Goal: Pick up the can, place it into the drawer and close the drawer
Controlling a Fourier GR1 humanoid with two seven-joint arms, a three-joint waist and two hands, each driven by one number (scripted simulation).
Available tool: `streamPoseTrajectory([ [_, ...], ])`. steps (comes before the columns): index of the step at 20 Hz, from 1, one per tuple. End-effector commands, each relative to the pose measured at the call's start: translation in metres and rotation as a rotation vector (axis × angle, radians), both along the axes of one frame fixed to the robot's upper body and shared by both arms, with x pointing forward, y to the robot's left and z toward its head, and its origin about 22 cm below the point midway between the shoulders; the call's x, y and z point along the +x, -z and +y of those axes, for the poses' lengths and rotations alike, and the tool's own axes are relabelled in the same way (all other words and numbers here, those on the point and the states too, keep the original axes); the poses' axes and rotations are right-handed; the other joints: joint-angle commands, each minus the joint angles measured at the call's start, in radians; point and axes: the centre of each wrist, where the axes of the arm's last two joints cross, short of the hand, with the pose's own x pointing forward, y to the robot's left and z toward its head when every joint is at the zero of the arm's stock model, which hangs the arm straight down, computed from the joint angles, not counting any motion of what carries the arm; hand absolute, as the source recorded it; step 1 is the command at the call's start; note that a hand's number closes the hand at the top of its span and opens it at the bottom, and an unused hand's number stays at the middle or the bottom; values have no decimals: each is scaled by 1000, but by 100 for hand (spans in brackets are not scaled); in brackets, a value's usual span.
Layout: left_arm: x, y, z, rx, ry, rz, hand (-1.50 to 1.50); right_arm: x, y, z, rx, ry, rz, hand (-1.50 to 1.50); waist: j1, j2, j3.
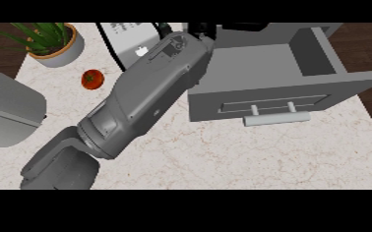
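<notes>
Grey boxy drawer point(254, 69), cylindrical handle point(276, 119)

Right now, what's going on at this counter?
The left hand is at the back left corner of the open drawer, its forearm lying across the counter. No can shows; the hand or forearm may hide it. The drawer isn't closed yet. The right hand is out of view.
</notes>
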Motion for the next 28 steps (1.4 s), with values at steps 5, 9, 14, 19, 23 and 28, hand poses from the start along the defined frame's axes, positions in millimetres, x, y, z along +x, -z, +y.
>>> streamPoseTrajectory([
  [5, 0, 11, -1, 28, -41, 20, -150, 4, -2, 1, 0, 0, 6, -150, -2, 1, 0],
  [9, -1, 7, -4, 35, -79, 25, -150, 15, -1, 4, -10, -2, 11, -150, -4, 4, 0],
  [14, 4, 30, 10, 27, -101, 18, -150, -2, 6, 1, 3, 2, -11, -150, -14, 3, 0],
  [19, -1, 19, 0, -16, -97, 8, -150, 3, -8, 9, -118, -7, -66, -150, -16, 4, 0],
  [23, 2, 4, -3, -35, -62, -43, -150, 6, -29, 10, -358, 2, -131, -150, 17, 4, -1],
  [28, -5, 12, -6, -31, -68, -62, -150, 24, -42, 29, -435, -58, -229, -150, 14, 4, 0],
])
